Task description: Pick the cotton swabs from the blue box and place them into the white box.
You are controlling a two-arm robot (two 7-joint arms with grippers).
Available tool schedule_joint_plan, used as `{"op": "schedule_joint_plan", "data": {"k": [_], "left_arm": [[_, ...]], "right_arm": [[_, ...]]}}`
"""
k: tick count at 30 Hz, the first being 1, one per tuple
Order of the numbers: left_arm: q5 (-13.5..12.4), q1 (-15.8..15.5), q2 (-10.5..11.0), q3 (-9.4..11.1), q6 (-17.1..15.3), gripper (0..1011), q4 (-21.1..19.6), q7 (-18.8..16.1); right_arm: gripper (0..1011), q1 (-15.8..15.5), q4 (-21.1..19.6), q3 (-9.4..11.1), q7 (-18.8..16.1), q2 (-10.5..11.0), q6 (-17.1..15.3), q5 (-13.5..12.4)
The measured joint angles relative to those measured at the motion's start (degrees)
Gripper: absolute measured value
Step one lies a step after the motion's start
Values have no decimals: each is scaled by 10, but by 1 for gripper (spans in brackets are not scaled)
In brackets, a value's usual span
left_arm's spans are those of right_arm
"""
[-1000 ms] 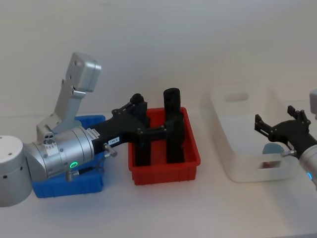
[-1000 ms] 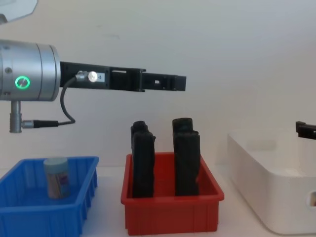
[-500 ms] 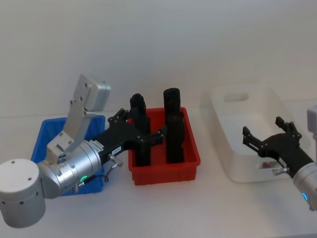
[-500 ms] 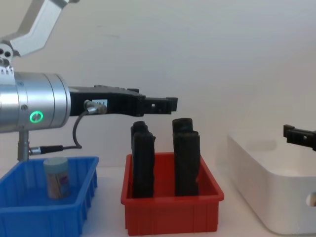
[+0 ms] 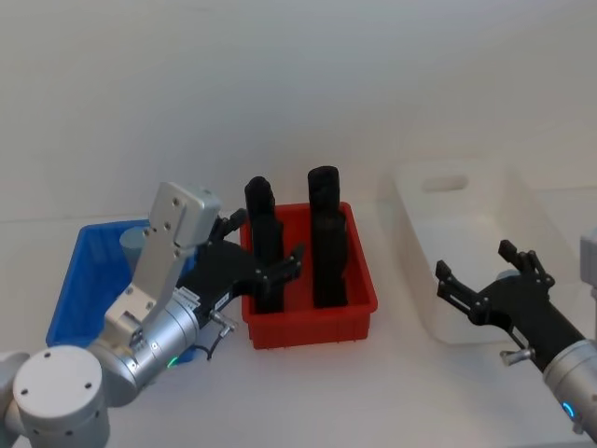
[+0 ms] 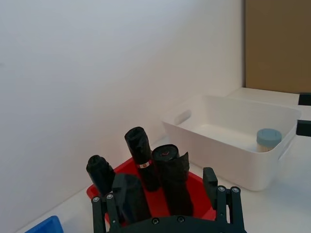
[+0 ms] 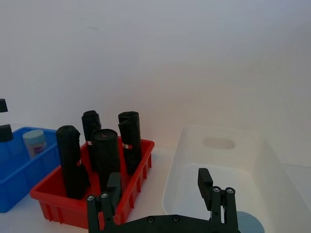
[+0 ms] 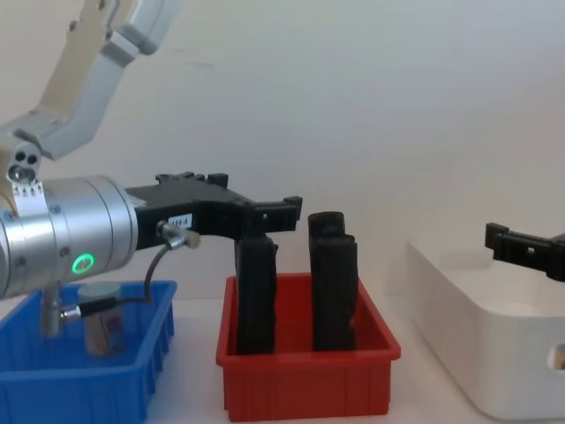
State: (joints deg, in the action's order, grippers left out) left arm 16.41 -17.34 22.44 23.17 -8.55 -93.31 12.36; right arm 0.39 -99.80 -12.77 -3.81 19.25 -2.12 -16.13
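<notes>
Pulled back, left gripper and right gripper hold jaws apart; cotton swabs in blue box touch neither.

A plain white wall rises behind the white tabletop; a brown panel, perhaps a door, stands beyond.

A blue box, red bin with black blocks, white box; cotton swabs have blue-grey lids.

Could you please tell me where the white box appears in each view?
Head view: white box at right.
Chest view: white box, lower right.
Left wrist view: white box beyond the red bin.
Right wrist view: white box beside the red bin.
Shared landmark: red bin of black blocks.
</notes>
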Motion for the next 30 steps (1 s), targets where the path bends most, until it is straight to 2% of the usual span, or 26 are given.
{"op": "schedule_joint_plan", "data": {"k": [10,17,30], "left_arm": [[-31,24,-4,18,49,1004,1,-74],[-46,35,-5,27,72,1004,1,-109],[-50,38,-6,29,78,1004,1,-117]], "right_arm": [[1001,-12,-14,-2,0,1,2,-4],[1001,-12,-14,-2,0,1,2,-4],[1002,-12,-14,-2,0,1,2,-4]]}}
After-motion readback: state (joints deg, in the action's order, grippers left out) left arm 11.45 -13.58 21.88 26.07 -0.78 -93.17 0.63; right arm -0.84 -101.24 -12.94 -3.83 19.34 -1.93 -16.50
